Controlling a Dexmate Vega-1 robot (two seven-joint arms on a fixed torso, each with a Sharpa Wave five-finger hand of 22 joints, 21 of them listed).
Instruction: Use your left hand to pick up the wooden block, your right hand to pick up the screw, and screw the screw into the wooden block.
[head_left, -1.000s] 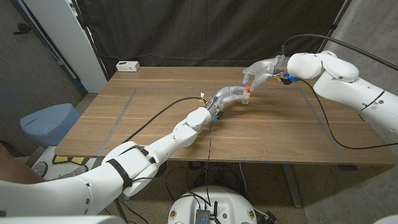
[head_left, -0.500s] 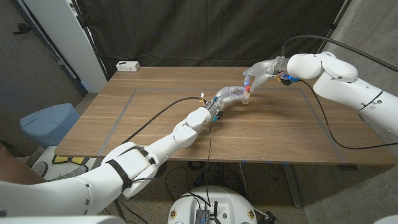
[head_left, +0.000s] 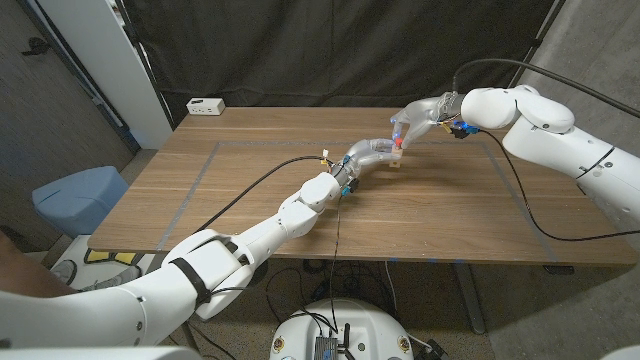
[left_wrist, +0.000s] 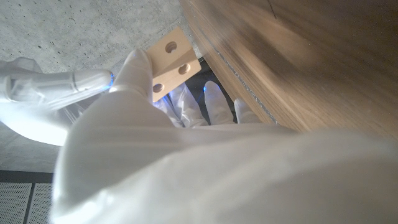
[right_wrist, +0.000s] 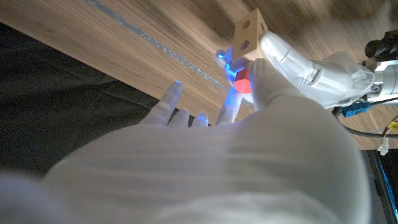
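Observation:
The pale wooden block (left_wrist: 171, 59), with round holes in its faces, is gripped by my left hand (head_left: 368, 153) just above the far middle of the table. In the head view the block (head_left: 396, 161) peeks out past that hand's fingers. The red-headed screw (right_wrist: 242, 79) sits against the block (right_wrist: 249, 31), pinched in the fingertips of my right hand (head_left: 414, 118), which reaches in from the right. The screw's red head (head_left: 398, 144) shows on top of the block. The screw's shaft is hidden.
The wooden table (head_left: 250, 190) has grey tape lines across it. A white box (head_left: 205, 105) lies at its far left corner. A black cable (head_left: 250, 185) trails along my left arm. A blue bin (head_left: 75, 197) stands on the floor to the left.

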